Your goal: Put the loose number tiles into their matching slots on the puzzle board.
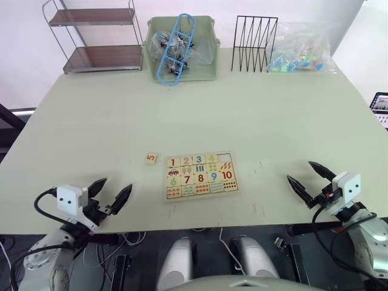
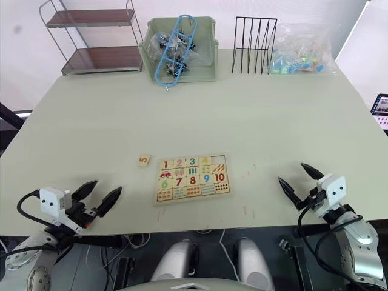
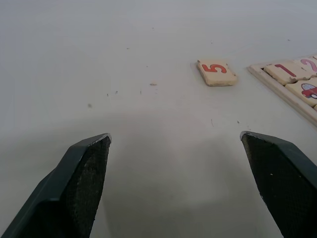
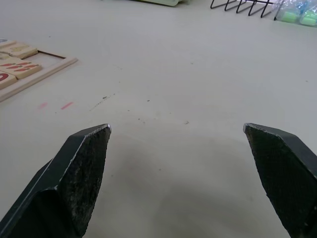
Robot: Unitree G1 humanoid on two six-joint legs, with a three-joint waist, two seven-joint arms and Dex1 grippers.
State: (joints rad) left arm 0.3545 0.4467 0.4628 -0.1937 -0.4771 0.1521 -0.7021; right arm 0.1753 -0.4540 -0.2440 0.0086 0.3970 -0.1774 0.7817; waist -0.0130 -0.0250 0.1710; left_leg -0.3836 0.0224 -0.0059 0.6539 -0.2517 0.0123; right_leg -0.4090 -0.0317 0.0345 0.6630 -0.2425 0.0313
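The puzzle board [image 1: 200,176] lies flat near the table's front middle. Number tiles 1 to 4 sit in its upper row, and the slot [image 1: 225,157] at that row's right end is bare wood. One loose number tile [image 1: 151,158], a red 5, lies face up on the table just left of the board's upper left corner; it is also in the left wrist view [image 3: 216,72]. My left gripper [image 1: 114,187] hovers open at the front left, short of the tile. My right gripper [image 1: 301,171] is open at the front right, apart from the board's right side.
Along the far edge stand a two-level metal shelf [image 1: 97,36], a green bin [image 1: 209,60] holding a blue clip-like object, a black wire rack [image 1: 253,42] and a clear bag of coloured pieces [image 1: 300,48]. A screen device [image 1: 381,103] sits at the right edge.
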